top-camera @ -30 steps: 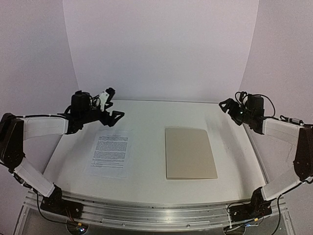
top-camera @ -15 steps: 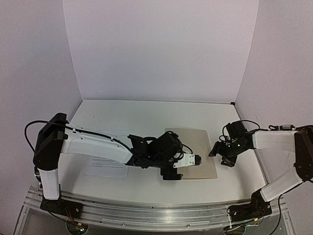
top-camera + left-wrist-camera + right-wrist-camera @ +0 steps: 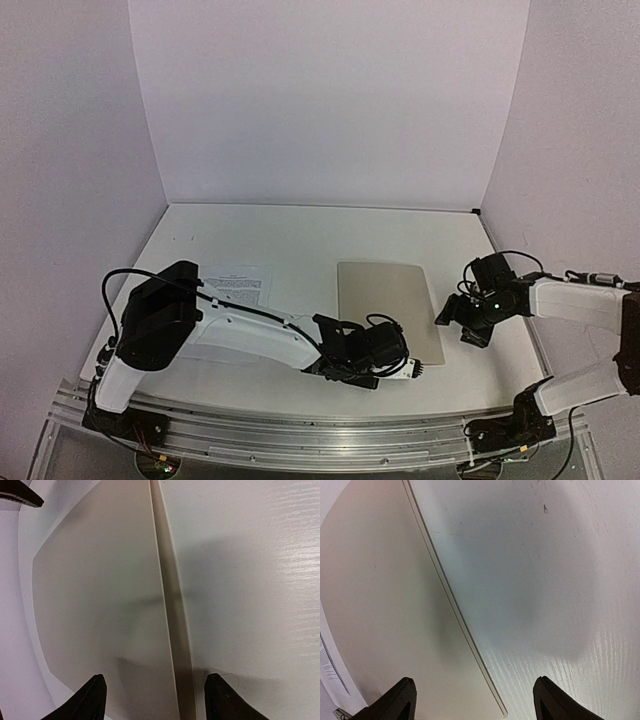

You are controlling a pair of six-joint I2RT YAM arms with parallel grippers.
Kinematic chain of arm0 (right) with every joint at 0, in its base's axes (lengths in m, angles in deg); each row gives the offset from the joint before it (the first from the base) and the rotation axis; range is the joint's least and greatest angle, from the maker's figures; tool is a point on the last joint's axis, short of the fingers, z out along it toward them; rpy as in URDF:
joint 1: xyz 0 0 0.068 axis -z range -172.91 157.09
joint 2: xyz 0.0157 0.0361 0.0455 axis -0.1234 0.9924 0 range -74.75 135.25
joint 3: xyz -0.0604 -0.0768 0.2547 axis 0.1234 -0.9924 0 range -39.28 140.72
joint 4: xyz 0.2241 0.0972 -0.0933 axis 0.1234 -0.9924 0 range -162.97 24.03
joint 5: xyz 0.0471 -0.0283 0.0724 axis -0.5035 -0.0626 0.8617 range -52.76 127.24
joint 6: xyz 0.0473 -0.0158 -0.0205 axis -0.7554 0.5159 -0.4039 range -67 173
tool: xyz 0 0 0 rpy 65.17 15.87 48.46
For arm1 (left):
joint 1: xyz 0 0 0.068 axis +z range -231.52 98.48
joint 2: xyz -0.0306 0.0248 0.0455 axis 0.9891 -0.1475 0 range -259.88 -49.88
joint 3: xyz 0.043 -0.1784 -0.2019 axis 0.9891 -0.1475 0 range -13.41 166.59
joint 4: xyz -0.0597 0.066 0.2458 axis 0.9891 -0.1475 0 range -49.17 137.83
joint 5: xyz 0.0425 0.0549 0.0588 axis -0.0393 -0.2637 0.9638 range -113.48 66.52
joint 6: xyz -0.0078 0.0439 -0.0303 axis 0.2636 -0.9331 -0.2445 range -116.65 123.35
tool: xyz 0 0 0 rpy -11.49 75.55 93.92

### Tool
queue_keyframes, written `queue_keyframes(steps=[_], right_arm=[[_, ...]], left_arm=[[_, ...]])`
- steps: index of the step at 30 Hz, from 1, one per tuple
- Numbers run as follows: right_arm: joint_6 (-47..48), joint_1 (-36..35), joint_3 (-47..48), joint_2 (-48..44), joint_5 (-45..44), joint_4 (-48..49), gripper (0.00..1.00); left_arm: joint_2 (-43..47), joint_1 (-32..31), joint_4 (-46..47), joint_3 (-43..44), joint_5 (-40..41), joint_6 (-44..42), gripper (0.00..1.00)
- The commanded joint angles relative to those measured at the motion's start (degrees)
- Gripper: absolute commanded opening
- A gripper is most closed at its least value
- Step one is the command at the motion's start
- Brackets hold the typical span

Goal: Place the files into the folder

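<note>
folder: shut, centre-right of worktop
files: left, outside it (part-hidden by our arm)
left hand: open, straddling folder's near edge
right hand: open at right edge
progress: we reckon nothing filed

A tan rectangular card folder has one edge between the right gripper's spread fingertips, with a white printed paper sheet just beside it.

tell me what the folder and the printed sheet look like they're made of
Folder: thin card, probably; matte tan, and the left wrist view shows a stiff layered edge. Printed sheet: plain white paper by the look, matte, lying flat with black text.
</note>
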Motion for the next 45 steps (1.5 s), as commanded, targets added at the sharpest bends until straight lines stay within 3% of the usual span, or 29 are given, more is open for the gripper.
queue_keyframes(steps=[1, 7, 17, 20, 23, 24, 30, 36, 42, 45], right_arm=[[-0.9, -0.2, -1.3, -2.1, -1.2, -0.8, 0.82], [-2.0, -0.3, -3.0, -4.0, -1.0, -0.6, 0.82], [-1.9, -0.3, -6.0, -6.7, 3.9, -0.2, 0.85], [-2.5, -0.3, -8.1, -8.6, 7.7, 0.0, 0.87], [-4.5, -0.3, -9.8, -12.0, 11.6, 0.3, 0.91], [-5.4, -0.3, -10.2, -13.3, 12.6, 0.4, 0.93], [-11.6, -0.2, -13.2, -18.0, 19.4, 4.5, 0.98], [-15.8, -0.2, -14.6, -17.9, 20.6, 7.5, 0.98], [-25.2, -0.2, -19.2, -17.6, 21.3, 21.7, 0.97], [-28.2, -0.3, -20.6, -15.7, 18.4, 27.2, 0.89]], left_arm=[[-0.8, -0.6, 3.0, 1.3, 5.0, -2.6, 0.66], [-0.4, -0.7, 5.8, -2.2, 6.7, -4.0, 0.6], [1.0, -0.7, 12.7, -6.3, 8.6, -9.7, 0.37], [1.2, -0.7, 14.4, -7.6, 8.8, -11.2, 0.24], [1.7, -0.7, 17.3, -9.6, 8.9, -12.3, 0.02], [2.1, -0.7, 19.0, -10.5, 9.0, -12.6, 0.0], [3.9, 0.1, 16.3, -5.6, 6.7, -5.4, 0.0], [5.1, 0.7, 17.2, -4.2, 6.4, -4.4, 0.0], [5.5, 0.7, 16.4, -4.2, 5.5, -3.8, 0.0], [5.5, 0.8, 16.4, -4.1, 5.2, -4.1, 0.0]])
